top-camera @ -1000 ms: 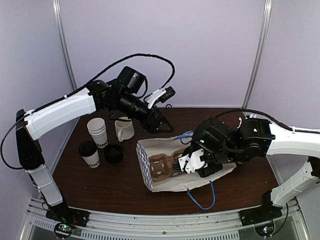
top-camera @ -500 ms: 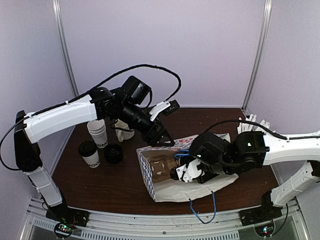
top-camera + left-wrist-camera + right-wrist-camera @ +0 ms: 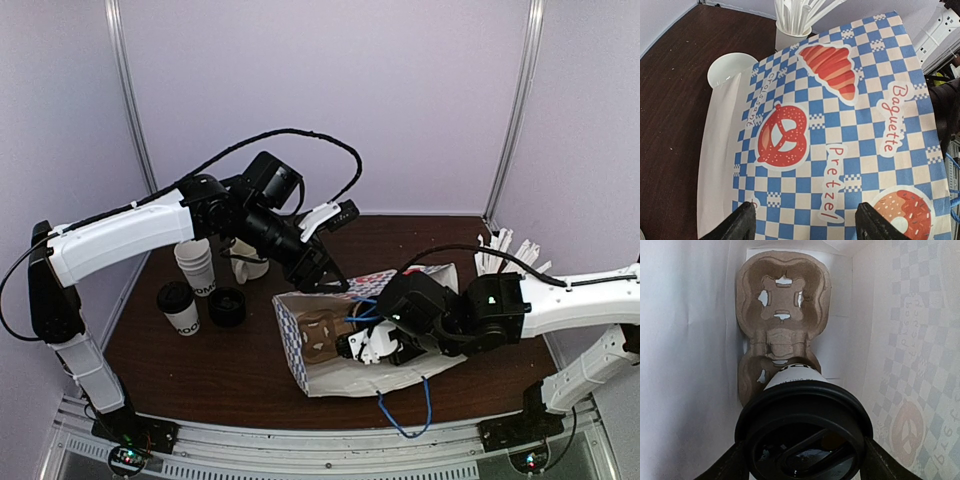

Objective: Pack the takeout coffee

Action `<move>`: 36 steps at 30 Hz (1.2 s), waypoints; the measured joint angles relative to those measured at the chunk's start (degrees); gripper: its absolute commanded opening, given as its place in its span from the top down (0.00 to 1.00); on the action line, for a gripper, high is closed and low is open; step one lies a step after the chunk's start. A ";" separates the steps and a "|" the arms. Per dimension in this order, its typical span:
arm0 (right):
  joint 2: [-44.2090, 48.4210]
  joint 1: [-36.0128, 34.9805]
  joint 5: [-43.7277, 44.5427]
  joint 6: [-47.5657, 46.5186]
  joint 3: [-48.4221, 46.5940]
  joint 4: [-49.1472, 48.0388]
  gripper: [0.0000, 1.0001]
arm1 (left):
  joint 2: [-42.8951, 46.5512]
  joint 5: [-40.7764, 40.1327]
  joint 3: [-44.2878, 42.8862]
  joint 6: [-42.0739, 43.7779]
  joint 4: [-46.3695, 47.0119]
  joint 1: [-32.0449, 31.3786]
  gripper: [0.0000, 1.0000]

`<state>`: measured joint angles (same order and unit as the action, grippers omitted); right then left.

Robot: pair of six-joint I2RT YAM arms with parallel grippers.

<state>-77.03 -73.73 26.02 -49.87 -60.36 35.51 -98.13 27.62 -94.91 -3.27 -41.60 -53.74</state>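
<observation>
The takeout coffee [image 3: 803, 430], a white paper cup with a black lid, is held in my right gripper [image 3: 802, 444], which is shut on its sides. It is inside the paper bag [image 3: 400, 370], which lies on its side with its mouth to the right. The cup's base is at the near socket of a brown cardboard cup carrier [image 3: 782, 300] in the bag. In the top view my right gripper [image 3: 362, 345] is at the bag's mouth. My left gripper [image 3: 805, 206] is open just over the bag's blue checkered top [image 3: 840, 130]; it also shows in the top view [image 3: 318, 278].
A second lidded white cup [image 3: 180, 308], a loose black lid [image 3: 227, 306], a stack of white cups [image 3: 195, 262] and a cream mug [image 3: 248, 258] stand at the left. A white bowl [image 3: 730, 67] and a straw holder [image 3: 790, 30] lie beyond the bag. Blue bag handles [image 3: 402, 410] trail toward the near edge.
My right gripper has moved left, carrying the cup deeper into the bag toward the carrier. My left gripper came down slightly over the bag's top and has since stayed there.
</observation>
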 measured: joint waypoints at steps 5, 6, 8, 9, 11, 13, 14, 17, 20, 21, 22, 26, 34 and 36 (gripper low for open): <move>-0.20 0.81 -0.22 -0.09 0.00 -1.27 0.41 | 0.00 -0.46 0.00 0.09 0.00 0.00 0.28; -0.31 1.11 -0.28 -0.09 0.00 -1.40 0.41 | 0.00 -0.52 0.00 0.17 0.00 0.00 0.28; -0.70 1.81 -0.48 -0.09 0.00 -1.70 0.41 | 0.00 -0.70 0.00 0.28 0.00 0.00 0.28; -0.98 2.16 -0.52 -0.11 0.00 -1.90 0.41 | 0.00 -0.90 0.00 0.37 0.00 0.00 0.28; -1.31 2.60 -0.57 -0.15 0.00 -2.05 0.40 | 0.00 -1.03 0.00 0.42 0.00 0.00 0.28; -1.44 2.97 -0.76 -0.17 0.00 -2.19 0.41 | 0.09 -1.25 0.02 0.44 0.00 0.00 0.28; -1.44 3.13 -0.87 -0.17 0.00 -2.23 0.41 | 0.15 -1.31 0.02 0.48 0.00 0.00 0.28; -1.60 3.50 -1.44 -0.15 0.00 -2.40 0.41 | 0.44 -1.53 0.22 0.66 0.02 0.00 0.28; -2.01 3.72 -2.08 -0.11 0.00 -2.51 0.40 | 0.98 -1.84 0.76 0.79 0.00 0.00 0.28; -2.19 3.78 -2.36 -0.02 0.00 -2.51 0.40 | 1.09 -1.90 0.81 0.81 -0.02 0.00 0.28; -2.32 3.82 -2.67 0.09 0.00 -2.51 0.40 | 1.18 -1.92 0.81 0.81 0.00 0.00 0.28; -2.89 4.24 -3.56 0.24 0.00 -2.67 0.40 | 1.70 -2.08 0.98 0.85 0.00 0.00 0.28; -4.83 6.43 -6.05 0.59 -0.48 -2.78 0.40 | 3.02 -3.32 2.45 0.87 0.02 0.00 0.23; -5.90 7.43 -7.54 0.98 -1.81 -1.90 0.40 | 3.48 -4.76 2.89 0.96 0.02 0.00 0.20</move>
<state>-82.94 -66.30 18.48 -48.88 -62.17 33.61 -94.65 22.85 -92.03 -2.31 -41.58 -53.74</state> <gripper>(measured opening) 0.720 0.761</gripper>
